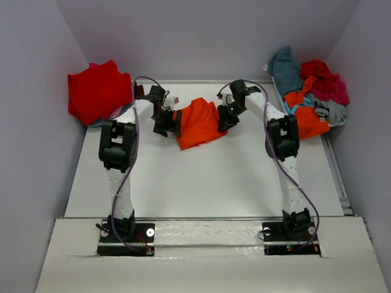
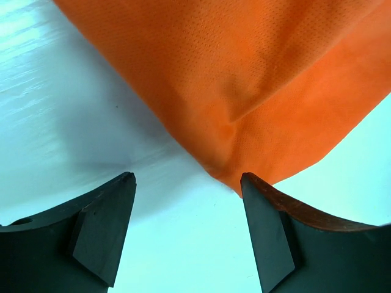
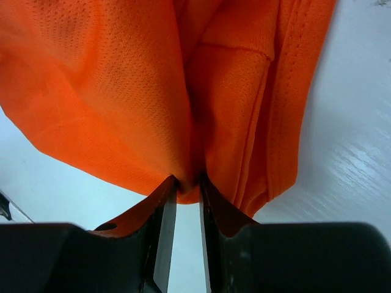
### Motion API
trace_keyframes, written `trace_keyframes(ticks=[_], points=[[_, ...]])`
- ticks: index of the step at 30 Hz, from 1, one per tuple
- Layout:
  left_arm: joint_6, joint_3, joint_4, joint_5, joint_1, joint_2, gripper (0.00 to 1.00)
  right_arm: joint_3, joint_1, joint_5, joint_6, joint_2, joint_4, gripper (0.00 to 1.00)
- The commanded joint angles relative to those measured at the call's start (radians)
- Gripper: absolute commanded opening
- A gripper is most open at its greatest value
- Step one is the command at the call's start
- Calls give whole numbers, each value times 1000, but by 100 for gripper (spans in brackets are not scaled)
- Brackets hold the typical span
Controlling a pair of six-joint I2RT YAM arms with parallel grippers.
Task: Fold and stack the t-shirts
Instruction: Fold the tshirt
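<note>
A bright orange t-shirt [image 1: 198, 122] lies bunched on the white table between my two grippers. My left gripper [image 1: 170, 125] stands open at the shirt's left edge. In the left wrist view its fingers are wide apart, and a corner of the orange cloth [image 2: 256, 91] reaches down beside the right fingertip [image 2: 252, 186], with only bare table between the jaws [image 2: 186, 183]. My right gripper [image 1: 226, 121] is shut on a fold of the orange shirt [image 3: 122, 91]; the cloth is pinched between the tips [image 3: 188, 180]. A red t-shirt [image 1: 98, 91] lies at the far left.
A heap of several loose shirts [image 1: 311, 91] in teal, red, magenta, orange and grey sits at the far right corner. Grey walls close in the table [image 1: 201, 183] on three sides. Both arm bases are bolted at the near edge.
</note>
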Motion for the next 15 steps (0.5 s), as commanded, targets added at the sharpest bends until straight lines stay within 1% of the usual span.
trace_keyframes(ticks=[1, 4, 6, 9, 12, 15], points=[[22, 14, -12, -31, 7, -129, 81, 36, -1, 59, 18, -7, 25, 27], [23, 39, -11, -52, 7, -153, 81, -19, -1, 59, 15, -30, 33, 24], [25, 47, -12, -59, 7, -164, 81, -114, -1, 68, 7, -79, 65, 22], [26, 54, -9, -59, 7, -166, 81, -252, -1, 68, 1, -152, 108, 22], [23, 51, -8, -56, 7, -157, 81, -343, -1, 46, -1, -203, 115, 22], [17, 60, -6, -55, 7, -141, 81, -392, -1, 31, -13, -234, 112, 22]])
